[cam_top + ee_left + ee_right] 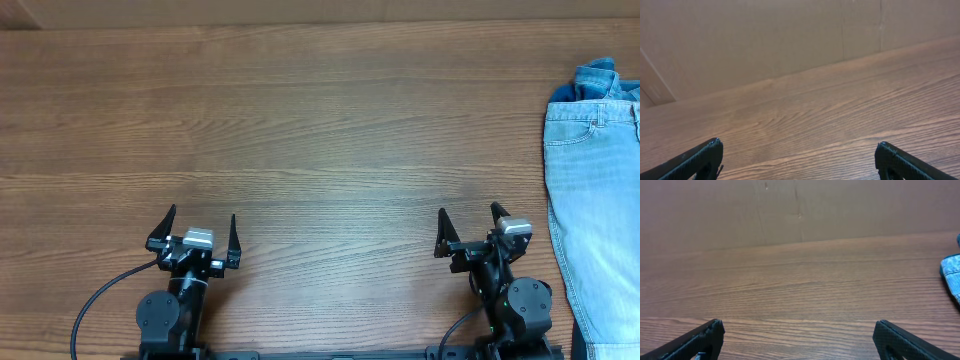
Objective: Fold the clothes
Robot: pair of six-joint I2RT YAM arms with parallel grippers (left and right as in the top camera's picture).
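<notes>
Since the shorts (597, 200) lie along the right edge of the worktop (320, 120) — long axis front to back — my right claw (468, 216) is nearer, left claw (201, 218) well apart; both spread, empty.

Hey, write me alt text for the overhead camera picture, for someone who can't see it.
Pale blue denim shorts lie at the right edge of a wooden table, partly cut off by the frame, a deeper-blue denim garment bunched past their waistband. Near the bottom, the left claw and right claw stand open and empty.
</notes>
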